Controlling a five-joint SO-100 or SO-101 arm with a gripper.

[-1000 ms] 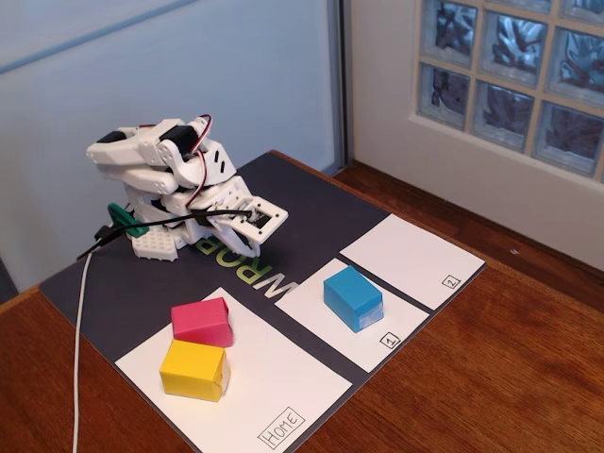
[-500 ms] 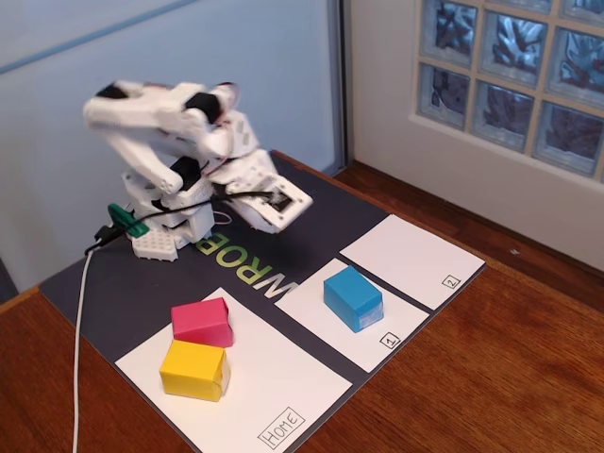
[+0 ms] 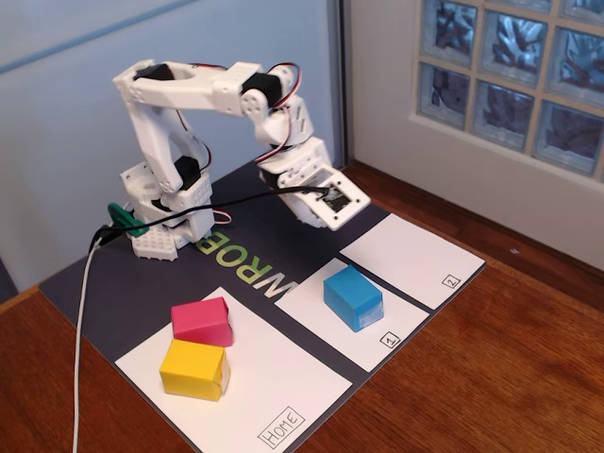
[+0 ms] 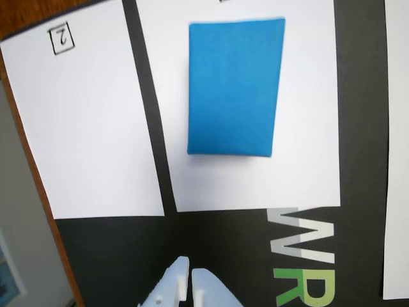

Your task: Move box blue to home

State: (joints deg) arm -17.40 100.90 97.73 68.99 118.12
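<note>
The blue box (image 3: 352, 297) lies on the small white sheet marked "1" (image 3: 392, 332). In the wrist view the box (image 4: 235, 86) lies ahead of my gripper (image 4: 190, 272) with dark mat between them. My gripper (image 3: 310, 219) hangs above the dark mat behind the box; its jaws stand almost together with nothing between them. The home sheet (image 3: 283, 382), with its boxed "Home" label at the near corner, lies at the front left of the fixed view. Its edge shows at the right of the wrist view (image 4: 397, 160).
A pink block (image 3: 203, 321) and a yellow block (image 3: 193, 370) lie on the home sheet's left part. The sheet marked "2" (image 3: 411, 255) lies right of sheet "1". The arm base (image 3: 165, 212) and a cable (image 3: 83, 311) are at the mat's back left. The wooden table (image 3: 510, 377) surrounds the mat.
</note>
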